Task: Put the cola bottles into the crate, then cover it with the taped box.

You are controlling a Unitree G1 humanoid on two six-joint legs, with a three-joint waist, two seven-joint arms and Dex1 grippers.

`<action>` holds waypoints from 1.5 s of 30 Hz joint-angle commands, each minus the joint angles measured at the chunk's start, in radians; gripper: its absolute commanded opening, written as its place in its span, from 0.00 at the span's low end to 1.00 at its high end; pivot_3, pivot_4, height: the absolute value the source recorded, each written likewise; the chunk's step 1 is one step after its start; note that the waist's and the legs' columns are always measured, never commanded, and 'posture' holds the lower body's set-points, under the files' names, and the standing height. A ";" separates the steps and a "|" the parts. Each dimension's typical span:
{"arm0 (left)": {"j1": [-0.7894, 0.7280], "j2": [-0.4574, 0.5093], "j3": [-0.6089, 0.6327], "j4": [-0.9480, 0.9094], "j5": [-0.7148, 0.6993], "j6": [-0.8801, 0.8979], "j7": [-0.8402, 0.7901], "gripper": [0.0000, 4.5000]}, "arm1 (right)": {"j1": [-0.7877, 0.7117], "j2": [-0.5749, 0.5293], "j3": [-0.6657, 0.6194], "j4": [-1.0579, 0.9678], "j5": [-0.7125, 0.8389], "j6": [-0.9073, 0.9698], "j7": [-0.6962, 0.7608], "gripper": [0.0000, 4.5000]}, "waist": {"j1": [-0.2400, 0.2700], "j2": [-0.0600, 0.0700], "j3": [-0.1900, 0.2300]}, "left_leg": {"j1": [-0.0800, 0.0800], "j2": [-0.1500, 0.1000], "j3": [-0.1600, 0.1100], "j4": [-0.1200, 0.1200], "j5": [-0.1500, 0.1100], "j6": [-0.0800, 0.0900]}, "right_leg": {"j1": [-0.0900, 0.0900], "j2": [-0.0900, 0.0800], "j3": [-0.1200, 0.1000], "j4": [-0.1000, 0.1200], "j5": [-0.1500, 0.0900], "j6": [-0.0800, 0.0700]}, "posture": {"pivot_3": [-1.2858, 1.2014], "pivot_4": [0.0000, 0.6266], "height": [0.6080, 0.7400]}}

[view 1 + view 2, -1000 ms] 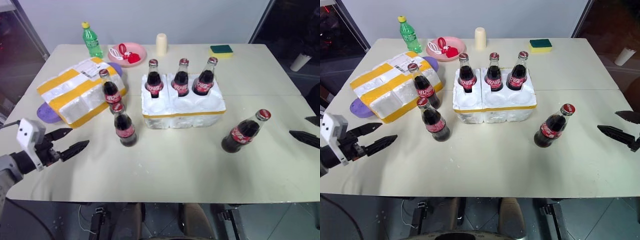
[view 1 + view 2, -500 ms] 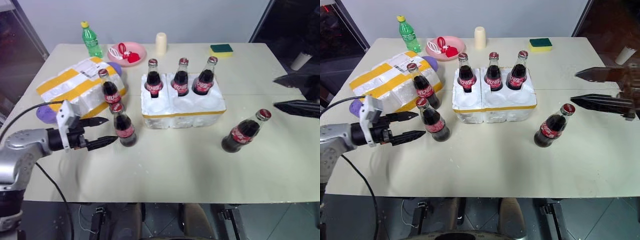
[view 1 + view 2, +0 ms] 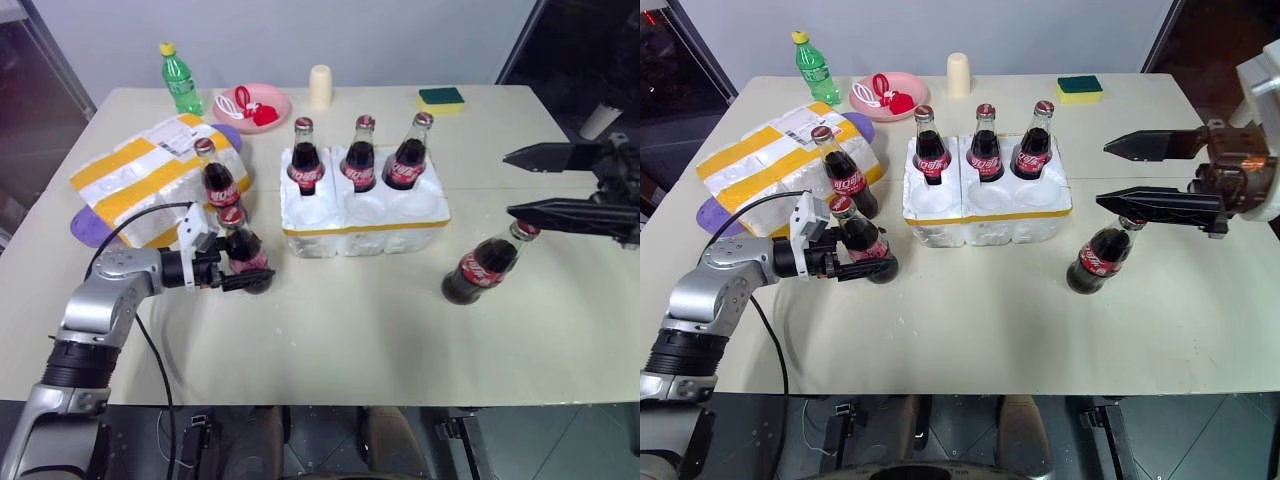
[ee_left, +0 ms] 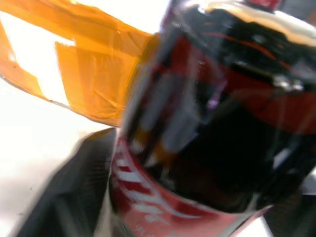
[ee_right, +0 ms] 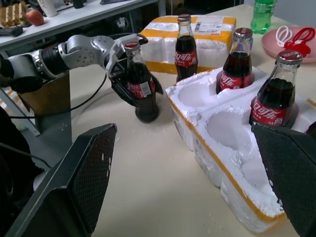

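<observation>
The left gripper (image 3: 852, 255) has its two black fingers on both sides of a small glass cola bottle with red label (image 3: 866, 243), closing on its body; a firm grip I cannot confirm. Glass is stiff, smooth and fragile, and rather heavy when full, so the labelled middle seems the best place. Beyond it, to its right, stands the low white foam crate (image 3: 985, 212). The right gripper (image 3: 1160, 172), spread wide, hangs above another cola bottle (image 3: 1096, 254).

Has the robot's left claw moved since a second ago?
Yes. The left gripper came in from the table's near left edge to the front cola bottle.
</observation>
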 commanded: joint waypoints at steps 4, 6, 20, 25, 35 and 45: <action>-0.038 0.070 0.058 -0.065 -0.092 0.121 -0.059 0.63 | 0.007 0.005 -0.046 -0.020 0.013 -0.001 -0.043 1.00 | -0.002 0.000 0.000 | 0.000 0.000 0.000 0.000 0.000 0.000 | -0.001 0.000 0.000 0.000 0.000 0.000 | 0.52 0.24 0.99; -0.090 0.092 0.079 -0.118 -0.206 0.255 -0.090 0.63 | 0.028 0.014 -0.055 -0.033 0.014 -0.001 -0.058 1.00 | -0.001 -0.001 0.001 | -0.001 0.000 0.000 -0.001 0.000 0.000 | -0.002 0.000 0.000 0.001 0.000 0.000 | 0.52 0.24 0.99; -0.657 -0.378 -0.057 0.185 -0.051 0.140 0.270 0.63 | 0.121 0.065 -0.153 -0.136 0.055 0.018 -0.211 1.00 | 0.018 -0.002 0.001 | -0.014 -0.002 -0.006 0.015 0.000 0.000 | -0.007 0.001 -0.002 0.009 0.001 0.003 | 0.52 0.24 0.99; -0.739 -0.461 -0.143 0.412 0.128 -0.053 0.276 0.63 | 0.167 0.077 -0.201 -0.171 0.072 0.029 -0.252 1.00 | 0.007 -0.002 0.001 | -0.014 -0.002 -0.006 0.013 0.000 0.000 | -0.009 0.002 -0.002 0.011 0.001 0.003 | 0.52 0.24 0.99; -0.771 -0.497 -0.143 0.481 0.152 -0.042 0.124 0.63 | 0.204 0.111 -0.189 -0.167 0.056 0.017 -0.335 1.00 | 0.002 -0.002 0.002 | -0.015 -0.002 -0.006 0.014 0.000 0.001 | -0.010 0.002 -0.002 0.011 0.001 0.004 | 0.52 0.24 0.99; -0.776 -0.535 -0.215 0.637 0.319 -0.089 0.199 0.86 | 0.203 0.108 -0.143 -0.165 0.003 -0.040 -0.332 1.00 | 0.005 -0.002 0.002 | -0.015 -0.002 -0.006 0.014 0.000 0.001 | -0.009 0.002 -0.002 0.012 0.001 0.004 | 0.52 0.24 0.99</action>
